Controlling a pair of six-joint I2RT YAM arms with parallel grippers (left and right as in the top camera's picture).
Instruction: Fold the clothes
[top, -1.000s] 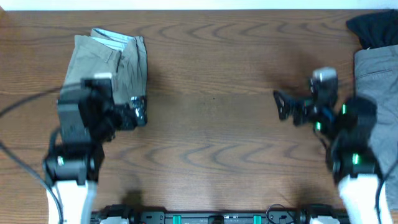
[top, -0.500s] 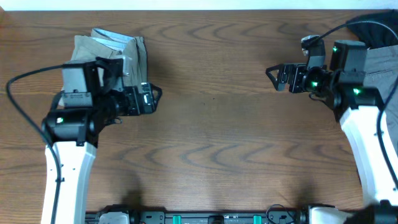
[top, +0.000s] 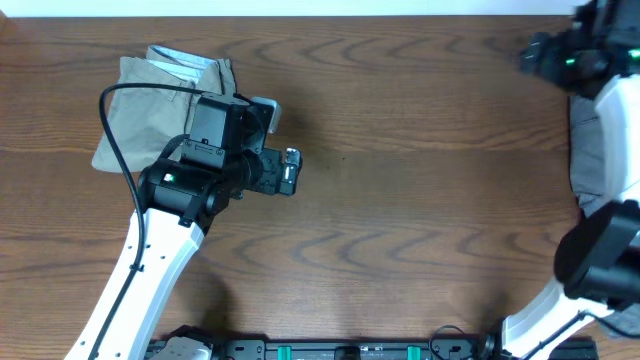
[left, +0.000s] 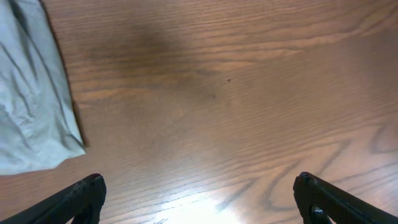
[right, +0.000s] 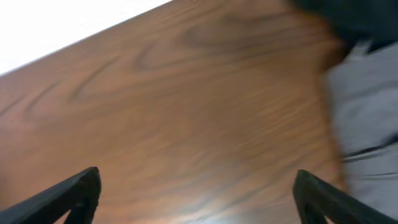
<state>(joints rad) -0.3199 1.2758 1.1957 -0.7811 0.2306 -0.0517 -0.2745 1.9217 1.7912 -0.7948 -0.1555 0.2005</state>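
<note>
A folded pair of khaki-beige shorts (top: 150, 95) lies at the far left of the table; its edge shows in the left wrist view (left: 31, 93). My left gripper (top: 290, 172) is open and empty over bare wood to the right of it (left: 199, 208). Mid-grey shorts (top: 592, 150) lie at the right edge, partly under my right arm, and show in the right wrist view (right: 367, 112). A black garment (right: 336, 15) lies beyond them at the far right corner. My right gripper (top: 530, 55) is open and empty above bare wood just left of them (right: 199, 205).
The wooden table (top: 400, 200) runs to a white far edge (right: 62, 25). A black cable (top: 120, 130) loops from my left arm over the khaki shorts. A rail with green fittings (top: 350, 350) lines the near edge.
My left gripper has moved right, off the folded khaki shorts. My right arm has swung to the far right corner, next to the grey shorts and black garment. Both stay open.
</note>
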